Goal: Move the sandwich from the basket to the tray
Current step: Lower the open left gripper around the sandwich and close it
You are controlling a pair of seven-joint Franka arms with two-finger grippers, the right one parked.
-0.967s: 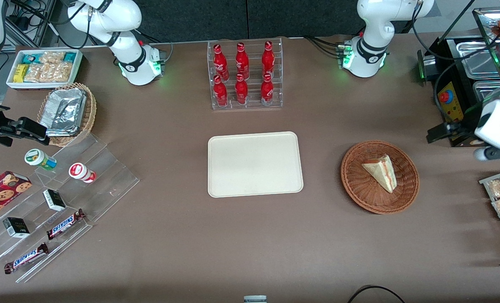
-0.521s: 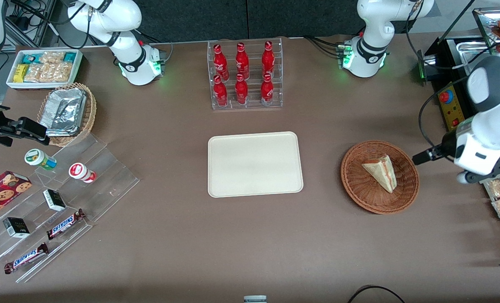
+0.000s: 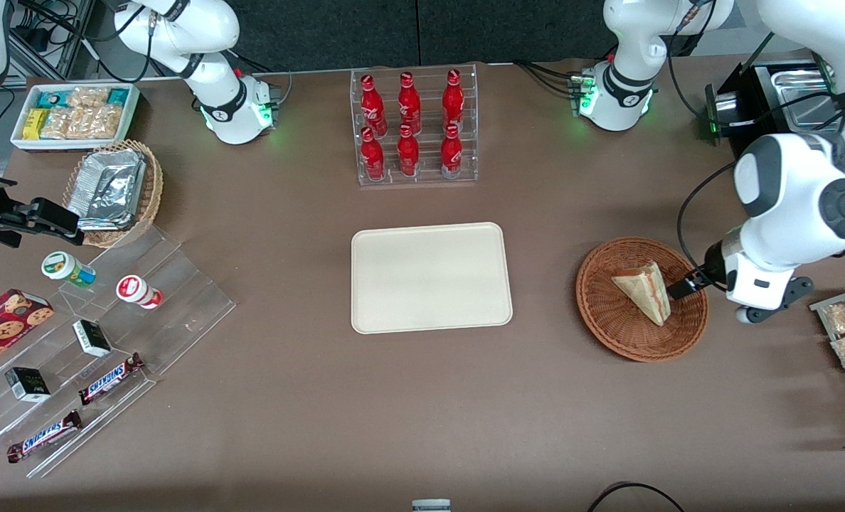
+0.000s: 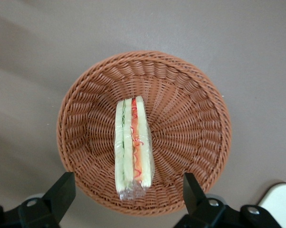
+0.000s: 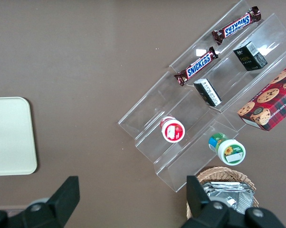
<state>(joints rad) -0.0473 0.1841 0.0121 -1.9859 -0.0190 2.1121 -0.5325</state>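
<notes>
The claw (image 4: 126, 199) is held spread above the basket (image 4: 190, 95), where the sandwich (image 4: 132, 147) is seen just below and ahead of it, long axis running straight away between the fingers (image 4: 62, 192).

"What can't you see properly?"

"The left arm's black two-finger gripper (image 4: 126, 192) over the reddish-brown woven wicker basket (image 4: 190, 95): the wrist view's edge cuts its fingers (image 4: 62, 194) off at their bases. From the front, the white wrist hides most of it."

"And the flat cream-coloured rectangular tray (image 4: 281, 204)?"

"Probably that pale corner, mostly cropped."
</notes>
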